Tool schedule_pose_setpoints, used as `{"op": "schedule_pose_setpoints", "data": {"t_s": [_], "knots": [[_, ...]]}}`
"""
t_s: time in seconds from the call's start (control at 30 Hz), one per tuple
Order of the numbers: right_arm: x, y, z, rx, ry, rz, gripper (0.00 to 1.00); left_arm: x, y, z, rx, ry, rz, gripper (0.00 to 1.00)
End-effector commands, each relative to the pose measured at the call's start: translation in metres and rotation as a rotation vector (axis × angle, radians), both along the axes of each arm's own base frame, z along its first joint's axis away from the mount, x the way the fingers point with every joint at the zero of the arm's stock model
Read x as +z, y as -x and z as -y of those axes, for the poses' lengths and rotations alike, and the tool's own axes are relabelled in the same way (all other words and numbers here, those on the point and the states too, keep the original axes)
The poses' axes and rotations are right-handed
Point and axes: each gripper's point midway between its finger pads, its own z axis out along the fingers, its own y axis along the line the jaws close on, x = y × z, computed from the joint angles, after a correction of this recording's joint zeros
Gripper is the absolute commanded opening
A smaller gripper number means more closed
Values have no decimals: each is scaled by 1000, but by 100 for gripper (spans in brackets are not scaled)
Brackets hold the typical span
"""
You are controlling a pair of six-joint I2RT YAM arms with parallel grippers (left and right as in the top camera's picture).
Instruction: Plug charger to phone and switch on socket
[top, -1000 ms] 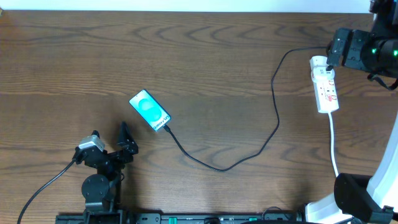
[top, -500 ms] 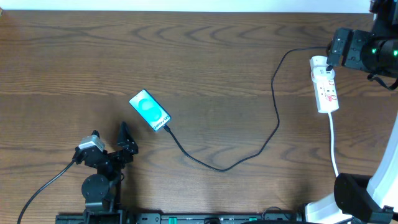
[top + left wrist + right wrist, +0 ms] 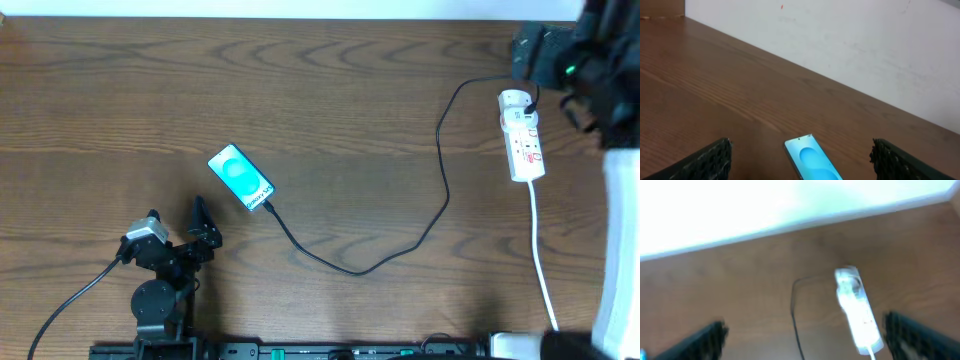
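charger cable (image 3: 443, 180) runs across the wooden table (image 3: 330, 90) from the phone's (image 3: 241, 178) near end to the head of the socket (image 3: 524, 140); whether its connector is seated is too small to tell. my left gripper (image 3: 205, 222) sits near the phone, fingers spread, holding nothing. my right gripper (image 3: 807, 332), spread too, hangs above the socket; that view is blurred, switches unreadable, fingertips in view.

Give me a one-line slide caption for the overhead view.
Teal-lit phone on the wooden table, black charger cable running from its end toward the white socket.
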Motion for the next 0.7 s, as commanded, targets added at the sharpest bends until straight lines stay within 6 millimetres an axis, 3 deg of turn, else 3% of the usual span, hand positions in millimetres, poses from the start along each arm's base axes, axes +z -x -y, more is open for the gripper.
{"op": "schedule_pose_setpoints", "data": {"t_s": [0.0, 0.33, 0.53, 0.67], "knots": [[-19, 14, -11, 25, -6, 62, 99, -17, 1, -3, 13, -5, -54, 89], [-61, 38, -13, 31, -11, 468, 99, -17, 1, -3, 13, -5, -54, 89], [-70, 82, -3, -19, 1, 754, 99, -17, 1, -3, 13, -5, -54, 89], [-89, 109, 6, -68, 15, 830, 99, -17, 1, -3, 13, -5, -54, 89]]}}
